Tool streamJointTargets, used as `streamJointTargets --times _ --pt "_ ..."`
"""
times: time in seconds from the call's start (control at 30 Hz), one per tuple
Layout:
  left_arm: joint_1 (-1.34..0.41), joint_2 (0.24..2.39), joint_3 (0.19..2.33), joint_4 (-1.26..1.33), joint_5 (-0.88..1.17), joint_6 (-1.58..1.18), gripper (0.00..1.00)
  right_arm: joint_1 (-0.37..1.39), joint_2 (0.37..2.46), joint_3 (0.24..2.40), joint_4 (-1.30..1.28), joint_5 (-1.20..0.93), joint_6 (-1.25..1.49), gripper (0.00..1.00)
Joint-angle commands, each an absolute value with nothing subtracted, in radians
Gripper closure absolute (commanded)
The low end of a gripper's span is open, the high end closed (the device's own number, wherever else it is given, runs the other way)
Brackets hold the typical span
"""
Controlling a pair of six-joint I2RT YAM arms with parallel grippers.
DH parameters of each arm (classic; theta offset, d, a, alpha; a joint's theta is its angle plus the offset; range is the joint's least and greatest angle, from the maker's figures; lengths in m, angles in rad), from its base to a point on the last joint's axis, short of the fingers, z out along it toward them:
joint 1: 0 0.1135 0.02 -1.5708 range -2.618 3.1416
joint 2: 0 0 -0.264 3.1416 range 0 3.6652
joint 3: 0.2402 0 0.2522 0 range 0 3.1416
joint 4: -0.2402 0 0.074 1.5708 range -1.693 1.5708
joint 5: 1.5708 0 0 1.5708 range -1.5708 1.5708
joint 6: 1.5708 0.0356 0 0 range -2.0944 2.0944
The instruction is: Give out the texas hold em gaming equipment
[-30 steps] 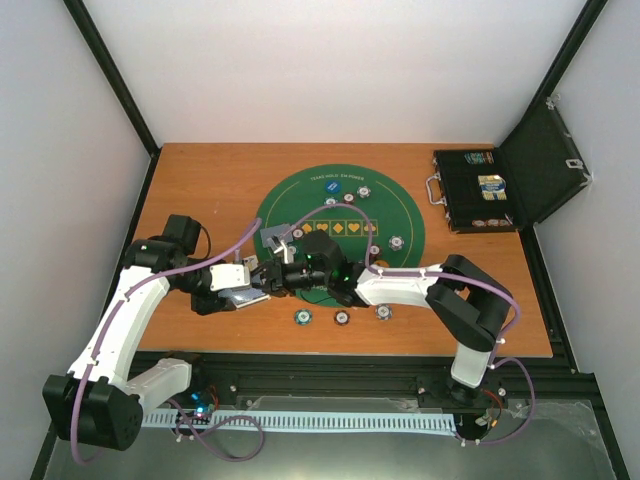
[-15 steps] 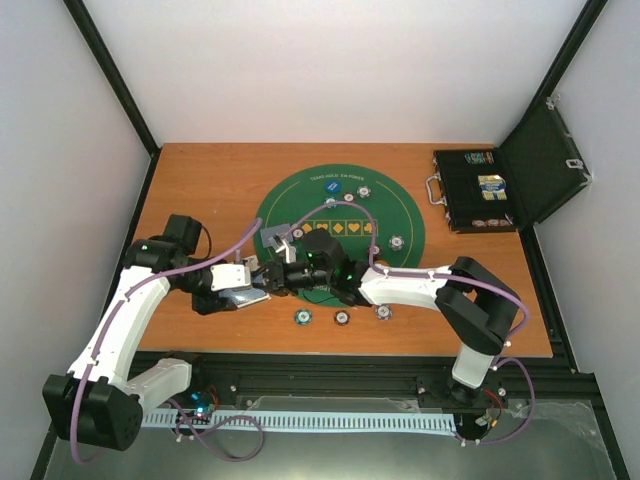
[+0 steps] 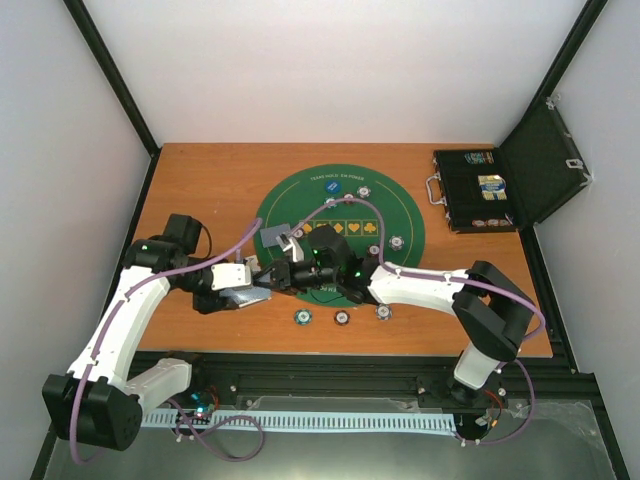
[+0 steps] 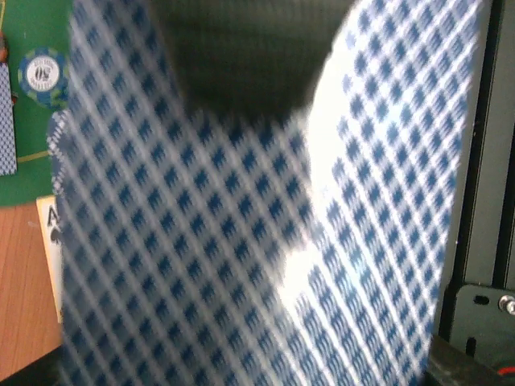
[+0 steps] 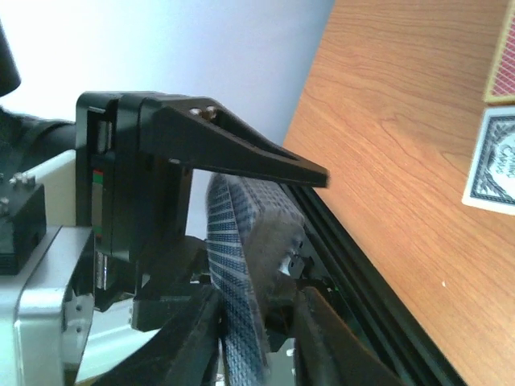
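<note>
At your left, the left pincer (image 3: 250, 292) stays clamped on the deck (image 4: 241, 241) of blue-backed cards, held above the bare wood just left of the green mat. Meeting it, the right pincer (image 3: 268, 282) has just narrowed onto one card (image 5: 233, 322), which bows between its fingers, and its arm has drawn back rightward. I'd judge the card is peeling free, ready for dealing onto the green mat (image 3: 400, 205).

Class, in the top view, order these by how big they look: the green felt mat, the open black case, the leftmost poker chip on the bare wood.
1. green felt mat
2. black case
3. poker chip
</note>
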State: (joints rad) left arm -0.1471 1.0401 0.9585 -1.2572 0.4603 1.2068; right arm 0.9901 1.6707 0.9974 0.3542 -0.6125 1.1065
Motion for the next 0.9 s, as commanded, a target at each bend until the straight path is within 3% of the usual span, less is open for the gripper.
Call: streamJointTargets --times 0.0,0.07,0.17,0.23,0.33,0.4,0.87 --pt "-0.139 1.028 0.976 -1.298 0.426 1.213 0.87 0.956 1.644 0.983 0.232 -0.588 1.049 0.67" --pt "-0.139 1.029 0.978 -1.3 0.425 1.215 0.87 0.956 1.654 0.989 0.233 -0.594 1.051 0.57" --pt "-0.139 1.03 0.977 -1.301 0.425 1.216 0.87 0.957 1.662 0.988 0.242 -0.601 1.06 0.57" --pt "-0.138 1.03 0.977 -1.301 0.422 1.216 0.87 0.957 1.661 0.984 0.245 -0.597 1.065 0.64" --pt "-0.139 1.03 0.976 -1.302 0.42 1.216 0.87 0.956 1.652 0.975 0.263 -0.594 1.078 0.87" --pt "-0.139 1.031 0.976 -1.3 0.419 1.216 0.87 0.95 1.644 0.967 0.272 -0.592 1.091 0.94" --pt "-0.138 1.035 0.969 -1.292 0.407 1.217 0.87 0.763 1.482 0.85 0.252 -0.631 1.079 0.97"
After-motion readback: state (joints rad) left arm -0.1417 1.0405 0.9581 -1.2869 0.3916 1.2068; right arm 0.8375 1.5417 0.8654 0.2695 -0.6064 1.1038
